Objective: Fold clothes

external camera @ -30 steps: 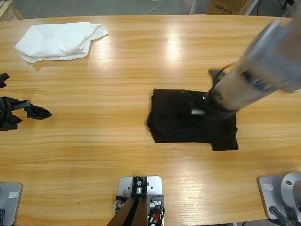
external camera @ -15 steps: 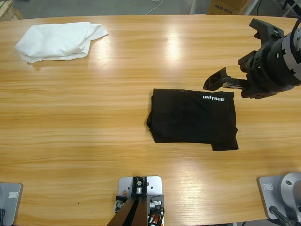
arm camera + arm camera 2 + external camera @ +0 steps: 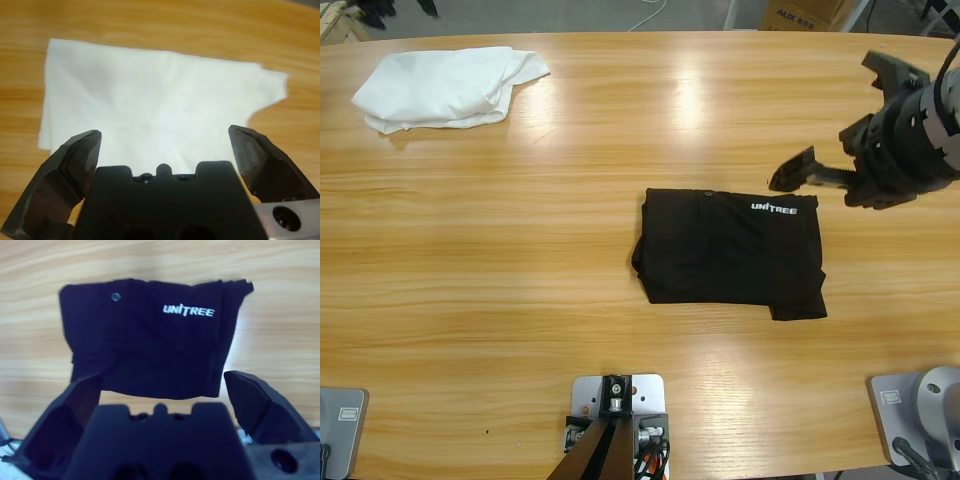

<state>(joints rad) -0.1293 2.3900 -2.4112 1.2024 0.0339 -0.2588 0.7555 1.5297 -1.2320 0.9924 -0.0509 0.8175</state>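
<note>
The clothes are one black T-shirt (image 3: 730, 243), lying folded into a rectangle on the table right of centre, with white "UNITREE" lettering (image 3: 774, 208) near its far edge. In the right wrist view the T-shirt (image 3: 150, 335) fills the middle. My right gripper (image 3: 835, 120) hovers open past the shirt's far right corner, apart from it. Nothing is between the jaws of the right gripper (image 3: 162, 379). My left gripper (image 3: 165, 135) is open and empty over the white garment (image 3: 155, 105). In the high view only dark bits of it show at the top left corner.
A folded white garment (image 3: 445, 85) lies at the table's far left. A cardboard box (image 3: 805, 14) and a cable sit beyond the table's far edge. Bare wood (image 3: 500, 280) spans the left and front of the table.
The right arm lifted off the black T-shirt and drew back to the right, uncovering the lettering. The left gripper left the table's left edge and now shows at the top left corner.
</note>
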